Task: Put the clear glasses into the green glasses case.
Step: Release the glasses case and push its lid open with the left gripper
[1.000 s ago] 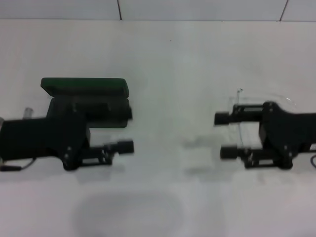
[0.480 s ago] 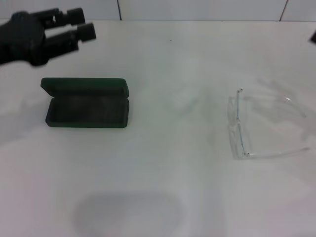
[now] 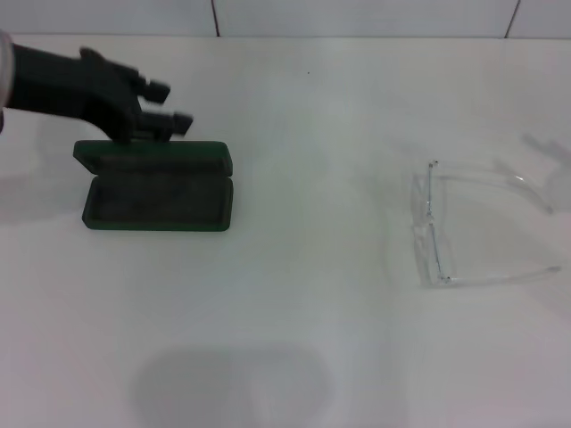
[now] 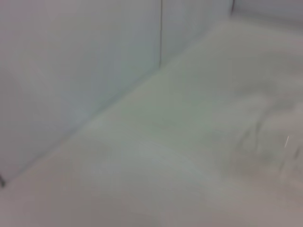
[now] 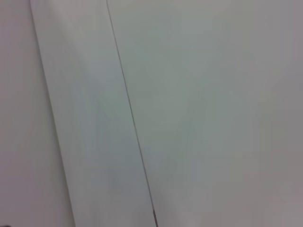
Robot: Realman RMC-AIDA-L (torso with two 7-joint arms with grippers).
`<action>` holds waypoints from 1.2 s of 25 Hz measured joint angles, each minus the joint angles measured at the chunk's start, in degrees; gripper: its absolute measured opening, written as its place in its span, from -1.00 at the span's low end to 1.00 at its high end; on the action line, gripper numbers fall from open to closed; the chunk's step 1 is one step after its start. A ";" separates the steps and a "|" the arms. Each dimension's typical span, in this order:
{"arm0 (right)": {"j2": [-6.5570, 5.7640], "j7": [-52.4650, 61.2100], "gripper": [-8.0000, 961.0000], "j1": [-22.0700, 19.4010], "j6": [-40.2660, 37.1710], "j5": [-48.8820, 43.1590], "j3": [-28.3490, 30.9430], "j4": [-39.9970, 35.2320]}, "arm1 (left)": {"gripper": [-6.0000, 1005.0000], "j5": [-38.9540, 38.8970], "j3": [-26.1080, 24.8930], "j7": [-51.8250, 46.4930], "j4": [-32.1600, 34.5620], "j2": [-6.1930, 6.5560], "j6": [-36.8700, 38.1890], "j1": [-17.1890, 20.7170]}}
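A: Layout of the head view. Where is the dark green rectangular hinged glasses case (image 3: pixel 158 194)?

B: Left of centre, lying on the white table (image 3: pixel 294 294). Its lid stands raised along the far edge, and the dark lining of the tray faces up with nothing in it.

A: Position of the clear plastic glasses (image 3: pixel 464 227)?

B: Right of centre, well apart from the case. They rest on the table with both thin arms unfolded and reaching toward the right edge of the frame; the front with the 2 lenses faces the centre of the picture.

A: State of the black left gripper (image 3: pixel 168 103)?

B: It enters from the upper left of the frame and hangs just behind the raised lid of the case. Its 2 fingers (image 3: pixel 174 119) point toward the right of the frame with a narrow gap between them, slightly spread and holding nothing. Whether it touches the lid cannot be told.

A: The right gripper?

B: No view shows it. The right wrist view shows only pale wall panels with a thin dark seam (image 5: pixel 130 118).

A: The left wrist view?

B: A blurred pale surface meeting a wall, with 1 dark vertical seam (image 4: pixel 161 33) at the upper centre. Neither case nor glasses can be made out there.
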 joint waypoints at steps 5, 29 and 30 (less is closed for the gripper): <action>0.25 -0.08 0.35 -0.50 0.04 -0.19 -0.58 -0.18 | 0.01 9.55 7.39 0.63 -0.86 -0.20 -4.18 -1.56; 0.54 -0.34 0.35 -1.43 -1.23 -0.24 -0.45 -0.32 | -0.05 21.21 20.18 1.79 -7.54 -0.26 -14.16 -4.67; 0.56 -0.34 0.35 -1.55 -1.33 -0.23 -0.31 -0.32 | -0.06 21.24 20.64 1.71 -6.98 -0.29 -13.96 -4.65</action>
